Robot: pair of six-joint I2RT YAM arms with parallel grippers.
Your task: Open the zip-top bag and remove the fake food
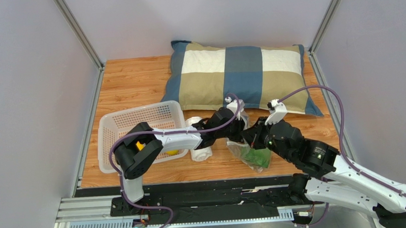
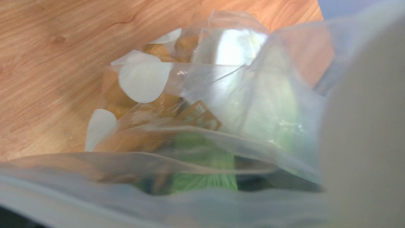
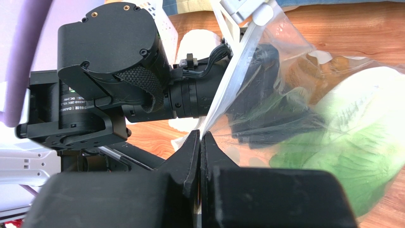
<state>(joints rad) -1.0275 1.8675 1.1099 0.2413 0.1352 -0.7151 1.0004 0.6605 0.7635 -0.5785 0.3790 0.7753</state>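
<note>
The zip-top bag (image 1: pixel 242 150), clear with pale dots, lies on the table in front of the pillow. The green-and-white cabbage (image 1: pixel 258 157) is inside it. My right gripper (image 1: pixel 256 138) is shut on the bag's mouth edge, seen up close in the right wrist view (image 3: pixel 202 135). My left gripper (image 1: pixel 243 130) reaches into the bag's mouth; its dark shape (image 3: pixel 266 61) shows through the plastic. The left wrist view looks into the bag (image 2: pixel 228 57) at the cabbage (image 2: pixel 204 175), and its fingers are hidden. Two yellow pieces (image 1: pixel 139 146) show in the basket, partly hidden by my left arm.
A white plastic basket (image 1: pixel 114 126) stands at the left under my left arm. A rolled white towel (image 1: pixel 202 154) lies between the basket and the bag. A checked pillow (image 1: pixel 240 73) lies across the back. Frame posts stand at the table's far corners.
</note>
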